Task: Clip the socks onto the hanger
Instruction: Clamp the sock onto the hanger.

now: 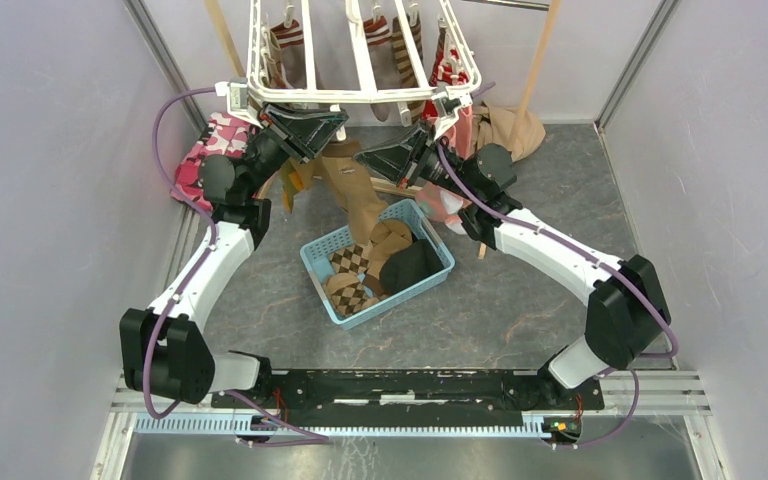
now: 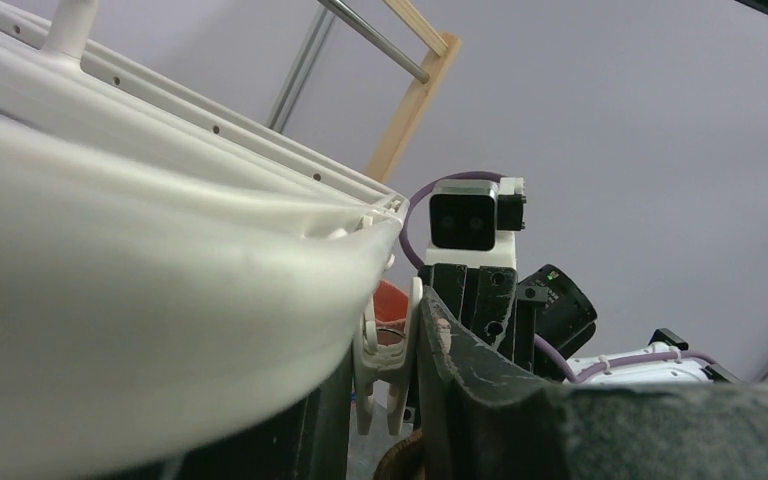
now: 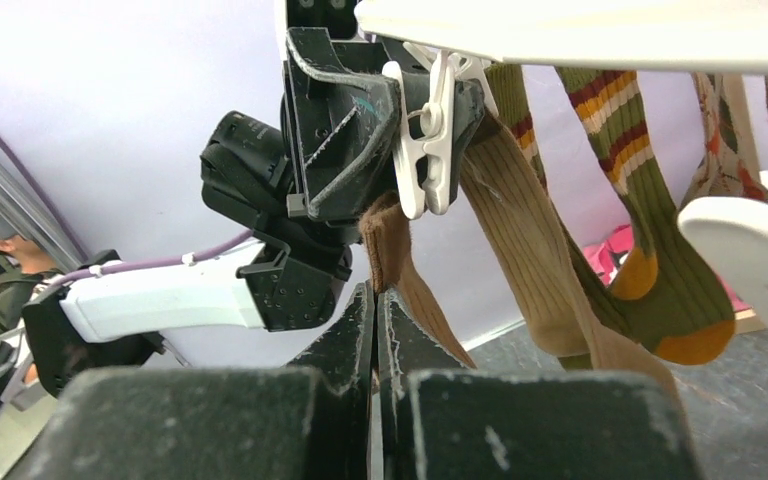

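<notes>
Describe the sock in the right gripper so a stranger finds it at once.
Find the white hanger, then the white clip in the left gripper. Just below, the brown sock sits pinched in the right gripper; its ribbed tan neighbour hangs from the hanger.

Plain pale lilac walls (image 1: 40, 200) rise on 3 sides of the mottled gray floor (image 1: 520, 310). 2 slanted metal posts (image 1: 165, 62) stand at the floor's far corners and 2 light wooden poles (image 1: 537, 60) near its far edge. A metal rail (image 1: 680, 390) runs along its near edge.
</notes>
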You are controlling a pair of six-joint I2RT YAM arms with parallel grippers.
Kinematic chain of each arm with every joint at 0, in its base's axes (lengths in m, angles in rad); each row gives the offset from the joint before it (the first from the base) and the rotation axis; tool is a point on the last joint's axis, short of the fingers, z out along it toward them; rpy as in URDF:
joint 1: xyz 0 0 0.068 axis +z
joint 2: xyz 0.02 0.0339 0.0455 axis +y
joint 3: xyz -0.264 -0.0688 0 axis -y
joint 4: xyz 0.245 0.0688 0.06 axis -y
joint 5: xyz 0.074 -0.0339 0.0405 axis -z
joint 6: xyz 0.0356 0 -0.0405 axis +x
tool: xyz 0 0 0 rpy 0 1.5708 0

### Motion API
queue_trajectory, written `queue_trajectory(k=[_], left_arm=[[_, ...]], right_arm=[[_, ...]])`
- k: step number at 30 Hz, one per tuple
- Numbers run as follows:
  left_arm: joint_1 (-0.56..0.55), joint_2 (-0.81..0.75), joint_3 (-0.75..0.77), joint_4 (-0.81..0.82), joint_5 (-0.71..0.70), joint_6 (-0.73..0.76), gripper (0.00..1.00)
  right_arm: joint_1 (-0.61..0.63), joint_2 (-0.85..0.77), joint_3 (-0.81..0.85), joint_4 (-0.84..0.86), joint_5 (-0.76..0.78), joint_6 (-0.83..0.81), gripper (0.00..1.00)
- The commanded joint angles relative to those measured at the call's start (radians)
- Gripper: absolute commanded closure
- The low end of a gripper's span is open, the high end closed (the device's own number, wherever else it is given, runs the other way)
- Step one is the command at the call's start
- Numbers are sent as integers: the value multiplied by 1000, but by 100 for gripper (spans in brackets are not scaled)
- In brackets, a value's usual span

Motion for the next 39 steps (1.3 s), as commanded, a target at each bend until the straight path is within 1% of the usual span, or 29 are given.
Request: queue_trajectory(k=[1,10,22,39], left_arm=[[4,4,26,72,-1,-62,87],[4,11,28,116,-6,-104,87],[4,20,47,149,-14,-143,87],[4,25,32,178,-6,-164,87]], right_arm=[[-2,11,34,110,32,86,100],[-2,27,-2,171,54,158,100],[-2,20,-42,174,58,166,100],[-1,43,-8,198,74,210,100]])
